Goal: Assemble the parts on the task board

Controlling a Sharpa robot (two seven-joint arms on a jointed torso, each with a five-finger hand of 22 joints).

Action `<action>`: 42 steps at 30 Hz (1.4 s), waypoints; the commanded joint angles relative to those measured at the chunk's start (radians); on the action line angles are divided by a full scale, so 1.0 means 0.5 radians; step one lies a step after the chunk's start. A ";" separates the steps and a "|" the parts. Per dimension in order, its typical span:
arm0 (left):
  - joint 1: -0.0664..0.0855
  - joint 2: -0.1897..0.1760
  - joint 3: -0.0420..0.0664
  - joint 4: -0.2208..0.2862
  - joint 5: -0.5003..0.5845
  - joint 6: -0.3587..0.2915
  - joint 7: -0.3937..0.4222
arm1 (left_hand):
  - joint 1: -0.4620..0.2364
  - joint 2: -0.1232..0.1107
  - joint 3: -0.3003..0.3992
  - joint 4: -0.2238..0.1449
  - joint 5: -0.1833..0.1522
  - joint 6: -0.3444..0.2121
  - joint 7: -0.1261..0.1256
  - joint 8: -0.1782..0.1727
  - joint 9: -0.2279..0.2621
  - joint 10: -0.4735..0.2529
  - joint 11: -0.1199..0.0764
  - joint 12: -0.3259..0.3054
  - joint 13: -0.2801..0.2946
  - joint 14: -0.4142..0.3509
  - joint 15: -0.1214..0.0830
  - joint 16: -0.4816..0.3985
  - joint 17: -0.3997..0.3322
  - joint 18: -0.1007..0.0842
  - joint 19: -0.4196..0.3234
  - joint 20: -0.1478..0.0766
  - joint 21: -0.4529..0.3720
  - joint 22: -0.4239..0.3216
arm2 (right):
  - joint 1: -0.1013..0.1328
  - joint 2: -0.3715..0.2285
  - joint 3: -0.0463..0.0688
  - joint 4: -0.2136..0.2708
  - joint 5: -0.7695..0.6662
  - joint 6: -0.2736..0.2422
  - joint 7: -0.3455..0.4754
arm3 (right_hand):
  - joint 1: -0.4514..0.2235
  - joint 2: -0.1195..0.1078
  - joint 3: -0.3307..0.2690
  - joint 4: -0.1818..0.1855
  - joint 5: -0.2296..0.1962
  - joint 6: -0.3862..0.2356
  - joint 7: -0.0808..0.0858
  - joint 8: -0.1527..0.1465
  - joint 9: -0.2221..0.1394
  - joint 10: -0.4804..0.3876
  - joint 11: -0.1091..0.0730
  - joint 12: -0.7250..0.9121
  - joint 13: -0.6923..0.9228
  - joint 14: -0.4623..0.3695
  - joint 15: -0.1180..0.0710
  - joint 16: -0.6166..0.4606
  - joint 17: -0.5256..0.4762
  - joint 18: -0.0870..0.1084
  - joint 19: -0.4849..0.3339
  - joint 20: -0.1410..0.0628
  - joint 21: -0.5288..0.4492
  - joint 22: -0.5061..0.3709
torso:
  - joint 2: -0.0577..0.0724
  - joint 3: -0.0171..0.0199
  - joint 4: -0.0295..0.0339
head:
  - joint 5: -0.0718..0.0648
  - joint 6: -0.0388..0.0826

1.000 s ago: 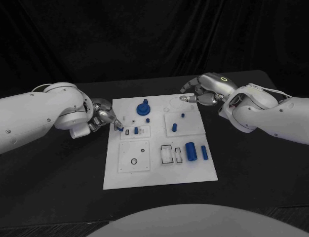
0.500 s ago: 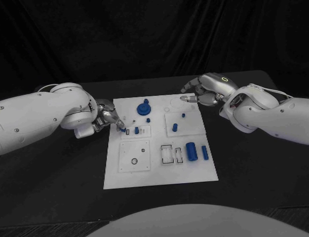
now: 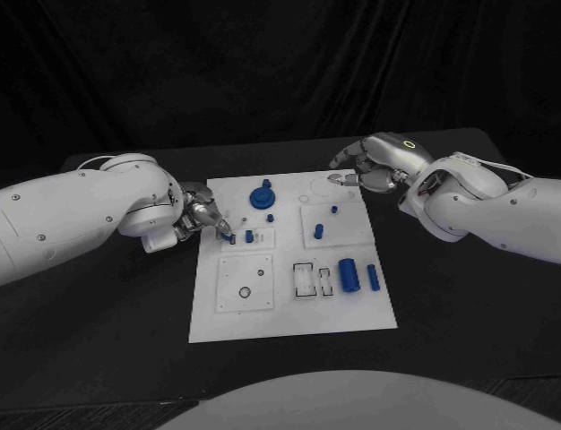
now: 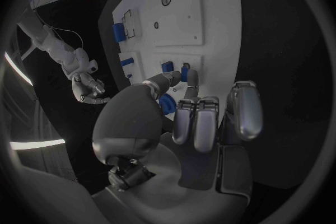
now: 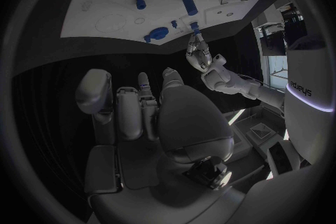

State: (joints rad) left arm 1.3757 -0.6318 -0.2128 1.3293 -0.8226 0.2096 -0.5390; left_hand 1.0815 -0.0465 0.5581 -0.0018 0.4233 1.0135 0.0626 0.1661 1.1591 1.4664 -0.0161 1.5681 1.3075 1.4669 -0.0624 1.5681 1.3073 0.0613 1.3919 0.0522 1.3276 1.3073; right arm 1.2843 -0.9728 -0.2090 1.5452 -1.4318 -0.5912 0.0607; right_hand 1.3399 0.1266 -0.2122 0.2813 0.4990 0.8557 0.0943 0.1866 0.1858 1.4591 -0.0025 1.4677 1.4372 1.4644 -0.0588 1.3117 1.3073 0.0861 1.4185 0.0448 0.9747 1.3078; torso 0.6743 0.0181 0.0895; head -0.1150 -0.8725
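Observation:
The white task board (image 3: 294, 321) lies in the middle of the black table. My left hand (image 3: 193, 218) is at the board's left edge and pinches a small blue peg (image 4: 185, 73) between thumb and a finger, just above the small panel with another blue peg (image 3: 247, 237). My right hand (image 3: 374, 166) hovers over the board's far right corner, fingers loosely bent, holding nothing. On the board are a big blue round knob (image 3: 263, 197), a thick blue cylinder (image 3: 347, 274) and a slimmer one (image 3: 373, 277).
Two black-outlined rectangular slots (image 3: 304, 278) sit left of the thick cylinder, and a small black ring (image 3: 243, 293) lies on the near left panel. More small blue pegs (image 3: 317, 233) stand on the right middle panel. Bare black table surrounds the board.
My left hand has shifted a little to the right, carrying the small blue peg further over the board's left edge. The right hand has stayed in place.

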 commanded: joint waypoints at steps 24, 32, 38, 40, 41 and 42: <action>-0.027 0.048 0.002 -0.071 0.016 0.009 0.033 | -0.001 0.036 0.039 -0.032 0.007 -0.008 -0.016 -0.013 0.003 0.209 0.000 0.005 0.527 0.208 0.001 0.005 0.527 0.019 -0.007 -0.003 -0.024 0.224 | -0.005 0.002 0.001 0.001 -0.002 0.003 -0.035 | 0.022 -0.001 0.005 -0.004 0.009 0.020 -0.002 -0.011 -0.003 0.015 0.000 -0.014 0.021 0.075 -0.012 -0.014 0.090 0.036 -0.018 0.001 -0.011 0.246 | 0.000 -0.0001 -0.001 | 0.000 0.000; -0.034 0.046 0.001 -0.075 0.016 0.015 0.033 | -0.001 0.036 0.039 -0.032 0.007 -0.008 -0.016 -0.013 0.003 0.209 0.000 0.005 0.527 0.208 0.001 0.005 0.527 0.019 -0.007 -0.003 -0.024 0.224 | -0.005 0.001 0.001 0.000 -0.002 0.005 -0.037 | 0.024 -0.002 0.004 -0.002 0.011 0.021 -0.002 -0.011 -0.003 0.012 0.000 -0.017 0.018 0.075 -0.012 -0.014 0.090 0.037 -0.019 0.002 -0.013 0.245 | 0.000 -0.0010 0.003 | -0.005 0.000; -0.040 0.053 0.001 -0.089 0.016 0.022 0.038 | 0.001 0.042 0.038 -0.033 0.002 -0.010 -0.015 -0.013 0.003 0.209 0.001 0.005 0.527 0.208 0.002 0.005 0.527 0.020 -0.010 -0.003 -0.028 0.223 | -0.005 0.004 0.001 -0.001 -0.002 0.008 -0.039 | 0.024 -0.002 0.004 -0.002 0.011 0.021 -0.002 -0.011 -0.003 0.012 0.000 -0.017 0.018 0.075 -0.012 -0.014 0.090 0.037 -0.019 0.002 -0.013 0.245 | 0.001 -0.0015 0.000 | -0.002 0.000; -0.042 0.055 0.001 -0.093 0.016 0.023 0.040 | 0.001 0.042 0.038 -0.033 0.002 -0.010 -0.015 -0.013 0.003 0.209 0.001 0.005 0.527 0.208 0.002 0.005 0.527 0.020 -0.010 -0.003 -0.028 0.223 | -0.005 0.004 0.001 -0.001 -0.002 0.008 -0.039 | 0.024 -0.002 0.004 -0.002 0.011 0.021 -0.002 -0.011 -0.003 0.012 0.000 -0.017 0.018 0.075 -0.012 -0.014 0.090 0.037 -0.019 0.002 -0.013 0.245 | 0.000 -0.0011 0.001 | -0.005 0.000; -0.043 0.056 0.001 -0.094 0.016 0.024 0.040 | 0.001 0.042 0.038 -0.033 0.002 -0.010 -0.015 -0.013 0.003 0.209 0.001 0.005 0.527 0.208 0.002 0.005 0.527 0.020 -0.010 -0.003 -0.028 0.223 | -0.005 0.004 0.001 -0.001 -0.002 0.009 -0.039 | 0.024 -0.002 0.004 -0.002 0.011 0.021 -0.002 -0.011 -0.003 0.012 0.000 -0.017 0.018 0.075 -0.012 -0.014 0.090 0.037 -0.019 0.002 -0.013 0.245 | 0.000 -0.0005 0.001 | -0.005 0.000; -0.044 0.057 0.001 -0.095 0.016 0.025 0.040 | 0.001 0.042 0.038 -0.033 0.002 -0.010 -0.015 -0.013 0.003 0.209 0.001 0.005 0.527 0.208 0.002 0.005 0.527 0.020 -0.010 -0.003 -0.028 0.223 | -0.005 0.004 0.001 -0.001 -0.002 0.010 -0.040 | 0.024 -0.002 0.004 -0.002 0.011 0.021 -0.002 -0.011 -0.003 0.012 0.000 -0.017 0.018 0.075 -0.012 -0.014 0.090 0.037 -0.019 0.002 -0.013 0.245 | 0.000 -0.0004 0.001 | -0.005 0.000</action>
State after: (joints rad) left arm 1.3578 -0.6056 -0.2116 1.2824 -0.8192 0.2098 -0.5311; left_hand 1.0828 -0.0372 0.5580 -0.0019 0.4211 1.0041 0.0610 0.1583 1.1589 1.4663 -0.0161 1.5680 1.3075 1.4668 -0.0623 1.5681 1.3073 0.0612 1.3919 0.0522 1.3187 1.3073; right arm 1.2842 -0.9709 -0.2090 1.5444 -1.4313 -0.5894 0.0585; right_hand 1.3419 0.1287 -0.2122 0.2813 0.4988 0.8592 0.0908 0.1866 0.1852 1.4591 -0.0025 1.4627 1.5155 1.4673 -0.0595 1.3089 1.3073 0.0862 1.4186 0.0448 0.9748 1.3074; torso 0.6744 0.0176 0.0899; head -0.1167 -0.8725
